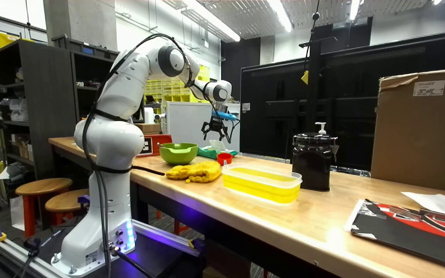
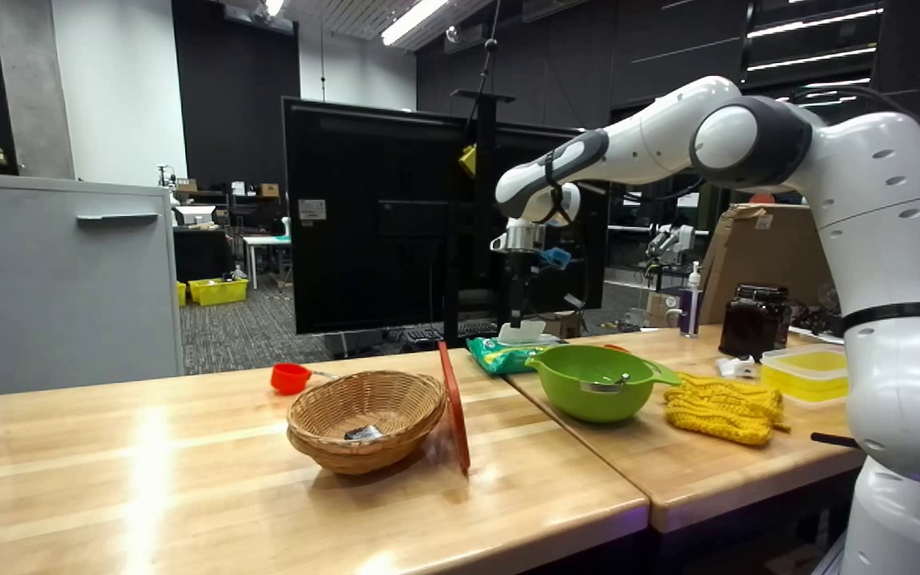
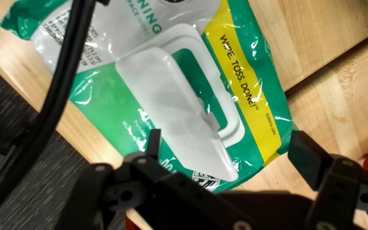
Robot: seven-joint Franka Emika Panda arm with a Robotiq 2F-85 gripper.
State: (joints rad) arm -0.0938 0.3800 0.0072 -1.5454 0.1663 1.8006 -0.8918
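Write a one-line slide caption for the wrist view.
Open jaws above a green pack of wipes, its white lid flipped up, on a wooden tabletop.

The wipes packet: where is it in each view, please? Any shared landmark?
In an exterior view: wipes packet just below centre, behind the red cup.
In an exterior view: wipes packet right of centre, left of the green bowl.
In the wrist view: wipes packet across the middle.
Shared landmark: the gripper, open above it.

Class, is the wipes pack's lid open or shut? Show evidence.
Open: the wrist view shows the lid raised off its white frame.
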